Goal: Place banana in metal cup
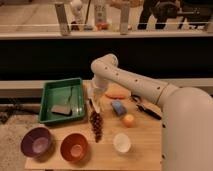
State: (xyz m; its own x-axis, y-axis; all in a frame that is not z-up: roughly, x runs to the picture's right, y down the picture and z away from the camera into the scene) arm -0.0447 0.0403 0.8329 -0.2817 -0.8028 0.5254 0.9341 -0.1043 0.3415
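Over the wooden table point(142, 146), my pincer point(93, 101) hung low just beside the green tray point(50, 90), and I could not tell if it was apart or together. Right at its tip was a small pale bit that I took for the banana point(93, 106), though I was not sure. To do this well, I thought I should grab its middle, miss the dark bunch point(96, 126) close by, then lift it over to the metal cup point(121, 143) near the front edge.

one raised view looks down over the table point(145, 142) from its near edge, fairly close; arm point(135, 82) enters from right, gripper point(93, 102) mid-frame beside the tray point(62, 83).
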